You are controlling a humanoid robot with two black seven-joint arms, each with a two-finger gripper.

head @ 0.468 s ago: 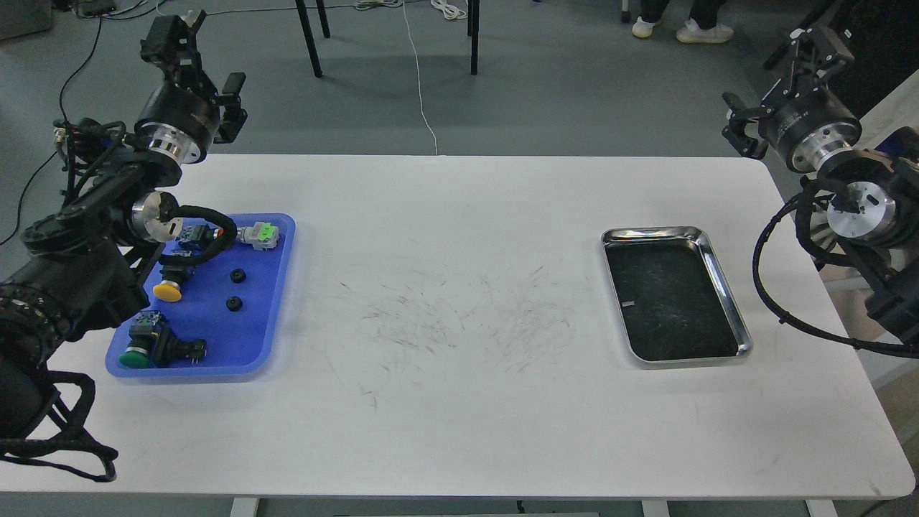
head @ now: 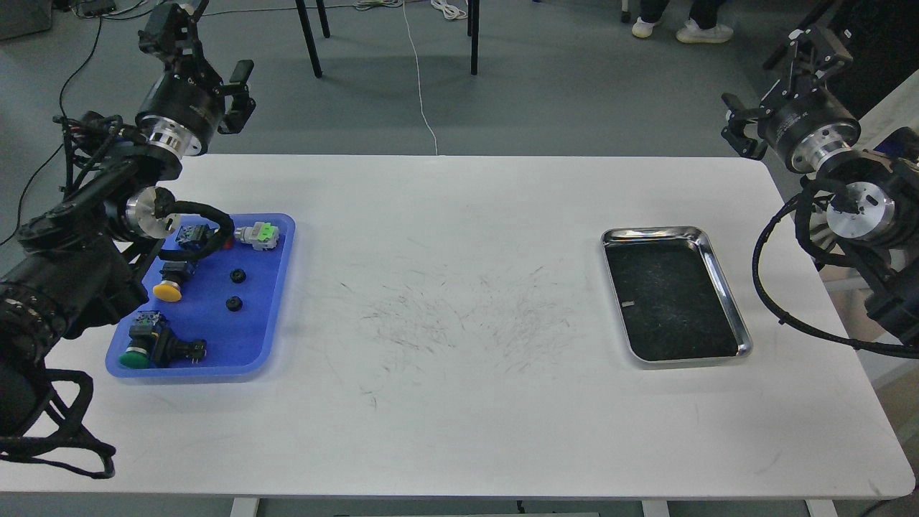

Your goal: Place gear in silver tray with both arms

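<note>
A blue tray [head: 276, 287] of parts, two small black gears [head: 233, 304] among them, sits at left on the white surface [head: 445, 402]; the silver tray [head: 725, 287] at right lies empty. Beyond, the left hand [head: 204, 43] and right hand [head: 779, 82] hang raised with fingers apart, holding nothing; the task looks unstarted.

The white table [head: 459, 402] lies bare across its wide middle, between the blue tray [head: 283, 287] at the left and the silver tray [head: 725, 287] at the right. Switches and two small black gears [head: 235, 289] crowd the blue tray. The left arm's cable [head: 208, 222] loops over its far end
</note>
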